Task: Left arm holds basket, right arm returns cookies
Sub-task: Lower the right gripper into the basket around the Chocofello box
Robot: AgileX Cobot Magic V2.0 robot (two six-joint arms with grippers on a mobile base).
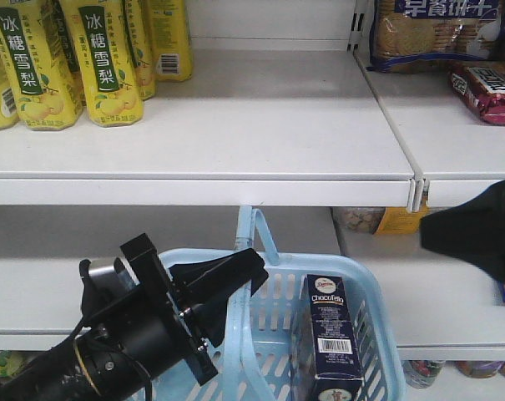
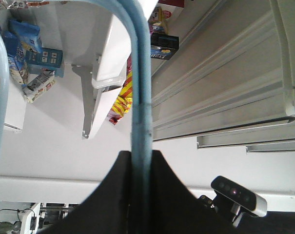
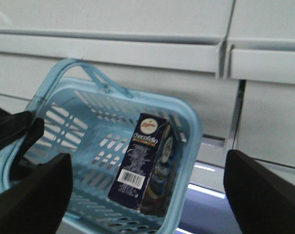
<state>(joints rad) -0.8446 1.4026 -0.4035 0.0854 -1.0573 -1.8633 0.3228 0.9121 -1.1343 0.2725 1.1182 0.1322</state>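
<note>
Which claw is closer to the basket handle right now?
Left. The left claw is shut on the pale blue basket handle; the right claw hangs open, apart from it, touching nothing.

White shelf (image 1: pixel 235 134), above the left gripper (image 1: pixel 254 269), carries yellow drink bottles (image 1: pixel 68 58) to its upper left and biscuit packs (image 1: pixel 436 38) to its upper right.
</note>
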